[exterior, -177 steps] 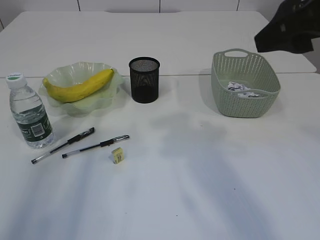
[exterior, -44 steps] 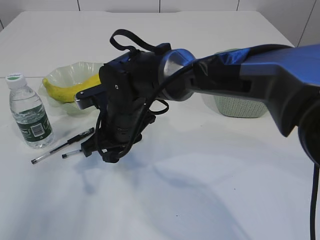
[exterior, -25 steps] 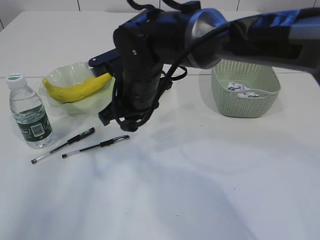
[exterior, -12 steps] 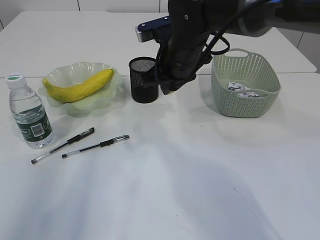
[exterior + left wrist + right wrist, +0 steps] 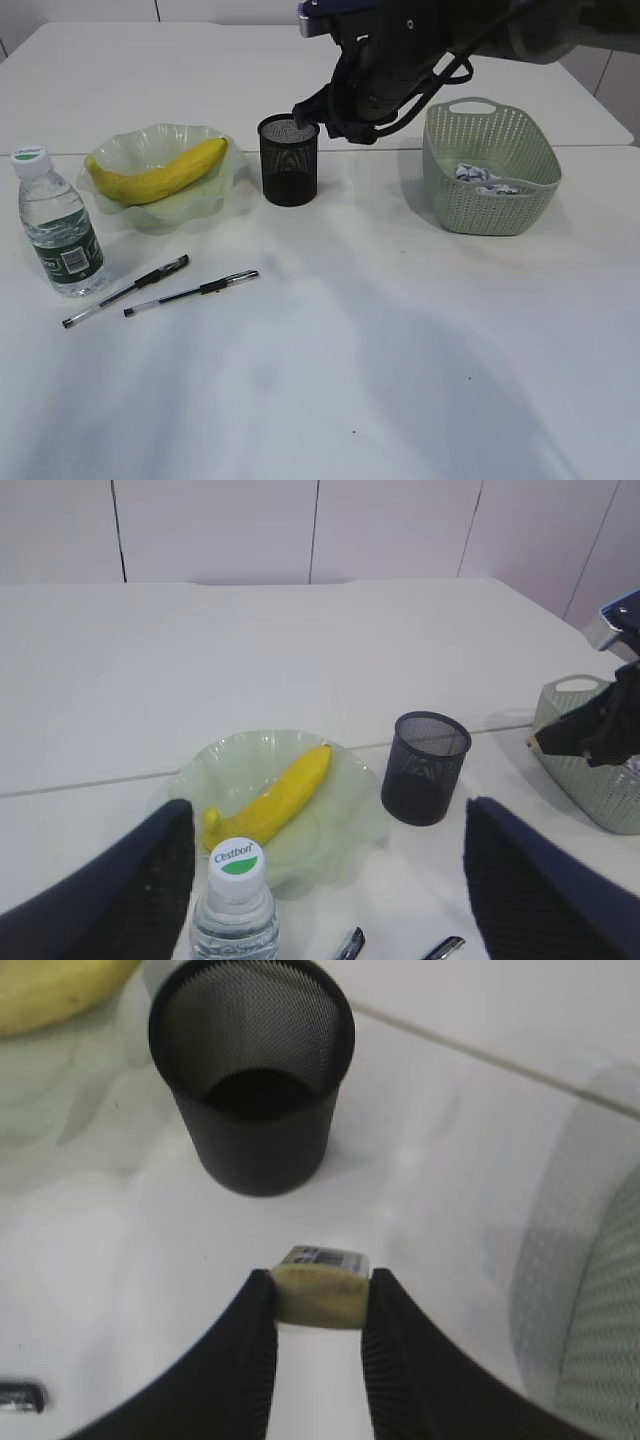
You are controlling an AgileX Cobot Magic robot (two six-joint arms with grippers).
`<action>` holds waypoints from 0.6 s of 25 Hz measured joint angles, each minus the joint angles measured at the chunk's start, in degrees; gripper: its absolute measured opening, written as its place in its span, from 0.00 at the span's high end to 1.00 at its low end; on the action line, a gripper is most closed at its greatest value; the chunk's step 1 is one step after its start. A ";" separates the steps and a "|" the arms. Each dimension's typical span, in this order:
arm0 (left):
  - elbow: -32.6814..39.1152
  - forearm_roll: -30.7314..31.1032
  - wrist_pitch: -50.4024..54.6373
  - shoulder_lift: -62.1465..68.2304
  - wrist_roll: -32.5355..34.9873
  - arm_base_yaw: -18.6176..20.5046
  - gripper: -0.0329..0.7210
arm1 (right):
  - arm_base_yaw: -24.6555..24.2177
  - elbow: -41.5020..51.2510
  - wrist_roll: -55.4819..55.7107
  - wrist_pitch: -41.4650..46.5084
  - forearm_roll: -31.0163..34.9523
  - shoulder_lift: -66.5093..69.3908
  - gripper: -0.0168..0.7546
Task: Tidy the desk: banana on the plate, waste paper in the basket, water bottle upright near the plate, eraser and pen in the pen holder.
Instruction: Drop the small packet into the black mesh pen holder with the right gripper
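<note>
Yellow block eraser (image 5: 318, 1294) pinched in right claw (image 5: 318, 1305) nr round mesh pen holder (image 5: 251, 1070); left claw (image 5: 325, 880) wide.

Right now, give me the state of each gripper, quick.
Left gripper: open, holding nothing.
Right gripper: closed on the pale yellow eraser, above the desk beside the black mesh pen holder.

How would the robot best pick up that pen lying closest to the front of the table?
Probably from straight above, pinching the nearer pen around its middle, with the fingers closing across its thin barrel. It lies flat on the desk, slanting up to the right, so the sides are the only faces to squeeze. The other pen lies close at its left end; the middle leaves more room.
</note>
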 joint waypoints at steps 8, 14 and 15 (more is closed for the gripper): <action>0.00 0.00 0.00 0.00 0.00 0.00 0.18 | 0.00 0.00 -0.22 -9.98 0.00 0.00 0.73; 0.00 0.00 0.00 0.00 0.00 0.00 0.19 | 0.00 0.00 -0.35 -14.06 0.00 1.19 0.73; 0.00 0.00 0.00 0.00 0.00 0.00 0.19 | 0.00 0.00 -0.35 -14.80 0.00 1.37 0.73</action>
